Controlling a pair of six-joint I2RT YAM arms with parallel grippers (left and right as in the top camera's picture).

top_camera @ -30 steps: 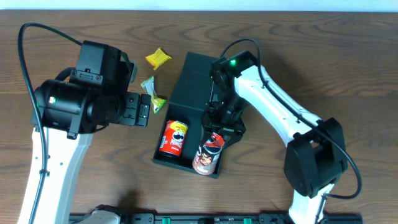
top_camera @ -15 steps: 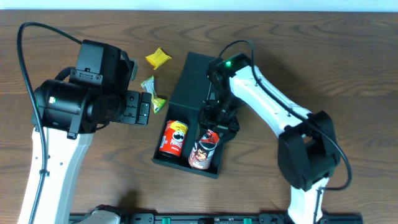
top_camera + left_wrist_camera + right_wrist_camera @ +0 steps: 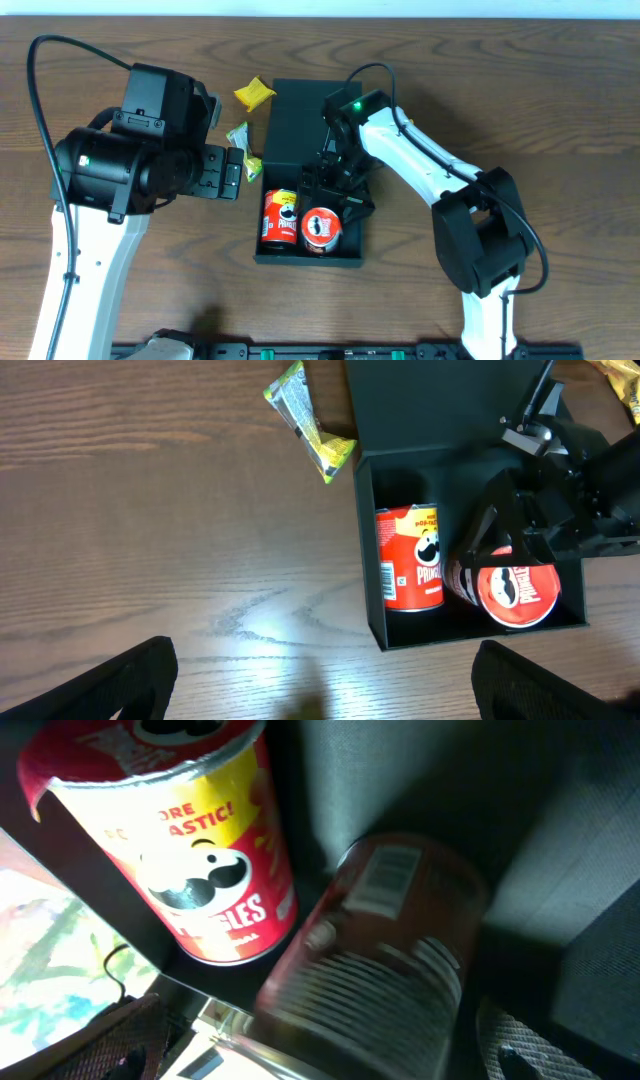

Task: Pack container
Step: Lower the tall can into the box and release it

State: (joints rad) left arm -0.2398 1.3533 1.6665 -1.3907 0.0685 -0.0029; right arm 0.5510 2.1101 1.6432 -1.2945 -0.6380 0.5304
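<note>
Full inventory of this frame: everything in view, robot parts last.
container: 1, black, table centre, flap lid open
loose can: 1, red and yellow, lying inside the container, left side
released can: 1, red, inside the container, right side, round end facing the overhead camera
yellow packet: 1, yellow, on the table by the lid's far left corner
green packet: 1, green-yellow, on the table left of the container, partly hidden by the left arm
table: 1, brown wood
left gripper: 1, black, open, above the table left of the container
right gripper: 1, black, in the container, open
</note>
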